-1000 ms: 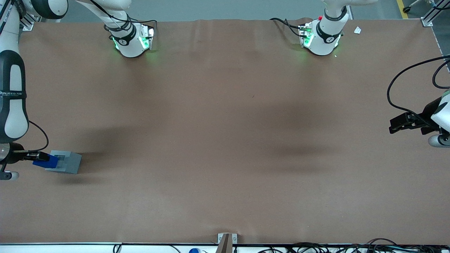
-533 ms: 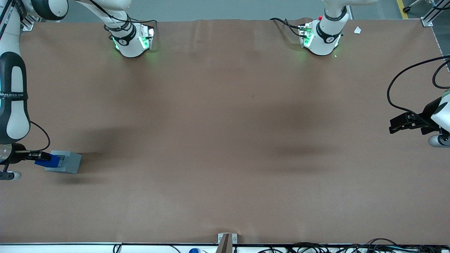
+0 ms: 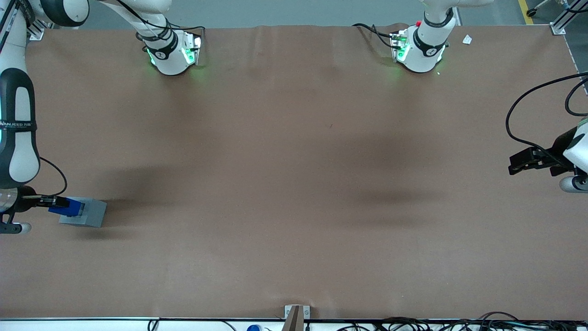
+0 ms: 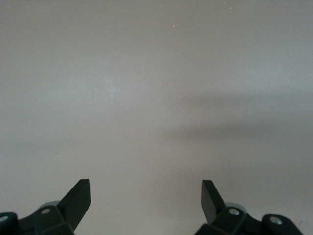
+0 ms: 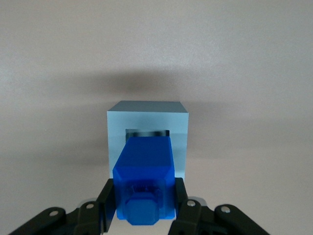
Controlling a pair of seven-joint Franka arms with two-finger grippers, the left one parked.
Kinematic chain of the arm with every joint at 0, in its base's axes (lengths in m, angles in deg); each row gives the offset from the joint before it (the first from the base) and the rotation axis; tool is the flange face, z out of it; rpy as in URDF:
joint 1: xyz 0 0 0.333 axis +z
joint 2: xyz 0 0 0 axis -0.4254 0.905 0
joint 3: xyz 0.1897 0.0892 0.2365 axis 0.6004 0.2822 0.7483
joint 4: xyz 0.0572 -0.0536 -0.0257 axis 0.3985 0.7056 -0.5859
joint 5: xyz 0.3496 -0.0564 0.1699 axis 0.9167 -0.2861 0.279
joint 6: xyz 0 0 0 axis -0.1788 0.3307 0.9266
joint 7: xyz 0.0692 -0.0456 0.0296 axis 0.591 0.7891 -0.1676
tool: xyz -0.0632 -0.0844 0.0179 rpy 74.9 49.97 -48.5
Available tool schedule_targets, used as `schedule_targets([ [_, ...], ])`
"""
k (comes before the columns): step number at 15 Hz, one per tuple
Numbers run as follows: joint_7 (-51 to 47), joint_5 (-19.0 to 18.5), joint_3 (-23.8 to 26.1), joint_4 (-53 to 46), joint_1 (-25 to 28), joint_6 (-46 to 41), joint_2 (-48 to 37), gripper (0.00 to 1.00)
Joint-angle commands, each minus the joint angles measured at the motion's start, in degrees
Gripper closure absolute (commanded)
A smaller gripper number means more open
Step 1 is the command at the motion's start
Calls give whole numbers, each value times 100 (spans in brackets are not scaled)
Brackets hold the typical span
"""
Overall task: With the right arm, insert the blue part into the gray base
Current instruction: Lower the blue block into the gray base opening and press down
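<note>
- Your gripper [image 3: 54, 202], clamped on the blue part [image 3: 68, 207], sits at the gray base's [image 3: 89, 214] 9 o'clock edge.
- Keep the part square over the recess [image 5: 146, 133]; descend slowly on the tabletop [image 3: 294, 184].

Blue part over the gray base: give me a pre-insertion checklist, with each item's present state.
1. Hand shut on the blue part: ok.
2. Blue part over the gray base, near its recess: ok.
3. Part centred on the recess sideways, by the right wrist view: ok.
4. Part's leading end inside the recess: cannot tell.
5. Base flat on the brown table: ok.
6. Visible strip of recess unobstructed: ok.
</note>
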Motion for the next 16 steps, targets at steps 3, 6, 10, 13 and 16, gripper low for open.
schedule_targets([
  [3, -58, 35, 39, 8, -33, 31, 30, 99],
  [6, -58, 35, 39, 8, -24, 39, 39, 99],
  [10, -58, 35, 39, 8, -24, 48, 74, 99],
  [13, -58, 26, 39, -1, 20, 48, 100, 99],
  [16, -58, 0, 39, -1, 46, 48, 100, 99],
])
